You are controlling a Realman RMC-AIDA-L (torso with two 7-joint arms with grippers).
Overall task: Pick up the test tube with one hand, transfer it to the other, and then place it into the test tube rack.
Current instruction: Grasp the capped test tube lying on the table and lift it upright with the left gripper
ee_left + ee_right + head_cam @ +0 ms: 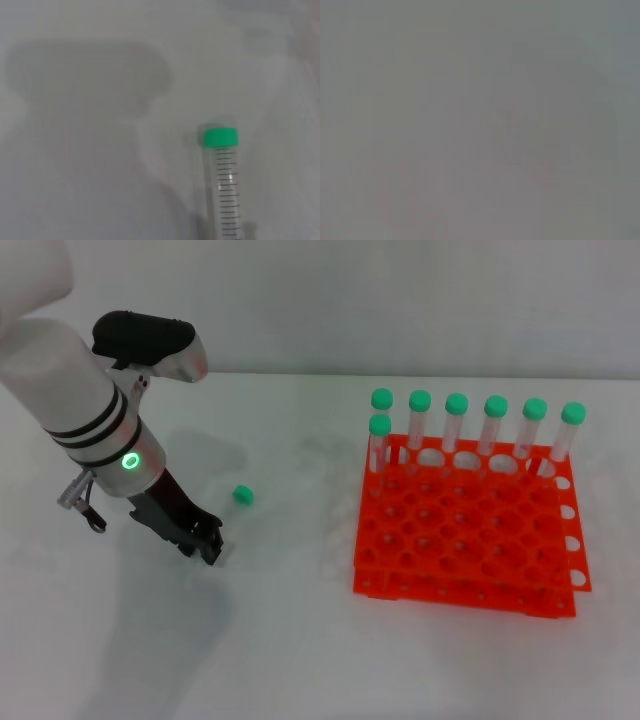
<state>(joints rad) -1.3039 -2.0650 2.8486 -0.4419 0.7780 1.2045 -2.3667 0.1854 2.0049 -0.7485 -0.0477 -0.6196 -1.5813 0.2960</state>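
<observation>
The white table [300,640] fills the head view, bare around the robot's left arm [90,410], a thick white and silver limb with a glowing green ring [130,461], which slants down from the upper left; off to the arm's right, well apart from it, sits the test tube rack [465,540], a bright orange-red two-tiered grid of round holes, with seven green-capped tubes [456,420] standing upright in it (six along its far row and one more at the far left corner, just in front of that row). The left gripper [210,548], black and two-fingered, is low over the table with its tip pointing toward the rack side; whether its fingers are parted or closed cannot be told from either view that shows this arm's work. Just beyond the gripper's tip, on the rack side and slightly farther from the robot, lies the test tube [243,496]; in the head view only its green cap stands out against the white surface, near the gripper but not touching it; the left wrist view shows the same test tube [226,190] lying flat on the table, clear-walled with black graduation marks, its green cap [220,137] pointing away from the camera. The right gripper appears in no view; the right wrist view gives only a featureless grey field.
</observation>
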